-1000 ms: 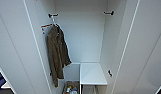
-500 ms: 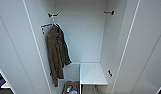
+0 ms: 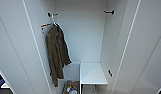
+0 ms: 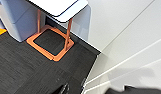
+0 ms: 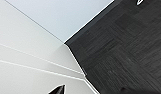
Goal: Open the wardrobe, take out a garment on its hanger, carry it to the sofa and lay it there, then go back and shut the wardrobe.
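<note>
The wardrobe (image 3: pixel 81 37) stands open in front of me, its left door (image 3: pixel 18 50) and right door (image 3: pixel 141 50) both swung wide. Inside, an olive-green jacket (image 3: pixel 57 55) hangs at the left end, by a pale hook near a black rail bracket (image 3: pixel 49 14). A second bracket (image 3: pixel 109 12) sits on the right wall. White wardrobe panels (image 4: pixel 126 37) fill much of the left wrist view, over dark carpet, and more white panels (image 5: pixel 28 45) show in the right wrist view. A dark tip of my left gripper (image 4: pixel 63 88) and one of my right gripper (image 5: pixel 57 89) show at the picture edges.
A white shelf box (image 3: pixel 92 73) sits low in the wardrobe, with a bin of coloured items (image 3: pixel 71 88) beside it. In the left wrist view, an orange-framed side table (image 4: pixel 54 45) with a white top stands on dark carpet (image 4: pixel 26 72), next to a pale blue-grey block (image 4: pixel 16 20).
</note>
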Robot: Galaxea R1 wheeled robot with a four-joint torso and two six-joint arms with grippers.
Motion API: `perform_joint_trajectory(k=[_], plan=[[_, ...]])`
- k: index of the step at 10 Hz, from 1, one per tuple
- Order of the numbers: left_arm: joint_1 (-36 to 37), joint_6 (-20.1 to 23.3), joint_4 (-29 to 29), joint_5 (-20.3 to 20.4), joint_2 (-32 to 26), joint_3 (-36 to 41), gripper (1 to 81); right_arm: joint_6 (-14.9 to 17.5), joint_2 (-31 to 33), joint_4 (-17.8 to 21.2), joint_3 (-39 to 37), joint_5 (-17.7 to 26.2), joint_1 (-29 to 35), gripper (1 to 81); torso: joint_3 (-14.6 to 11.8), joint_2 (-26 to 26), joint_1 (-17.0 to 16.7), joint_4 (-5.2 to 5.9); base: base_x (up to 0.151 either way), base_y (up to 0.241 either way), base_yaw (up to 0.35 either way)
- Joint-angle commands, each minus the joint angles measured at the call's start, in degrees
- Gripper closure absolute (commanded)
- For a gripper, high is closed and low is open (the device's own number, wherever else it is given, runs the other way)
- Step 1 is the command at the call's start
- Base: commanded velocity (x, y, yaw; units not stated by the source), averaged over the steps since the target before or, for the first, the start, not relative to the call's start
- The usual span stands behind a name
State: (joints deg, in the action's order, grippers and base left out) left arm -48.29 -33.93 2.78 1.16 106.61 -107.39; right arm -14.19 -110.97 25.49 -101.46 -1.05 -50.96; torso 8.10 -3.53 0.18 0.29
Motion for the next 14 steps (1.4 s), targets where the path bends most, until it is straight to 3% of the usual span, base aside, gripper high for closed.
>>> perform_joint_trajectory(k=[1, 4, 8, 10, 14], plan=[[13.96, -2.38, -0.67, -14.95, -2.09, -3.27, 1.0, -4.88, 1.08, 0.97, 1.71, 6.15, 9.68, 1.0, 0.0, -0.02, 0.0, 0.0, 0.0, 0.0, 0.0], [14.58, -1.58, -1.19, -18.03, 3.61, 1.91, 1.0, -4.88, -2.7, 0.71, 11.53, 5.8, 7.49, 1.0, 0.04, 0.02, 0.02, 0.0, 0.0, 0.0, 0.0], [12.38, -0.53, -4.0, -18.3, 12.58, 9.82, 1.0, -3.83, -6.39, 0.0, 26.32, 2.37, 1.61, 1.0, 0.06, 0.05, 0.09, 0.0, 0.0, 0.0, 0.0], [11.77, -0.61, -5.94, -18.3, 16.89, 12.99, 1.0, -2.69, -9.99, -2.63, 29.4, -0.7, -1.04, 1.0, 0.06, 0.07, 0.13, 0.0, 0.0, 0.0, 0.0], [8.26, -0.61, -9.45, -18.3, 24.53, 10.8, 1.0, -2.6, -16.67, -6.32, 29.24, -1.24, -2.36, 1.0, 0.06, 0.11, 0.15, 0.0, 0.0, 0.0, 0.0]])
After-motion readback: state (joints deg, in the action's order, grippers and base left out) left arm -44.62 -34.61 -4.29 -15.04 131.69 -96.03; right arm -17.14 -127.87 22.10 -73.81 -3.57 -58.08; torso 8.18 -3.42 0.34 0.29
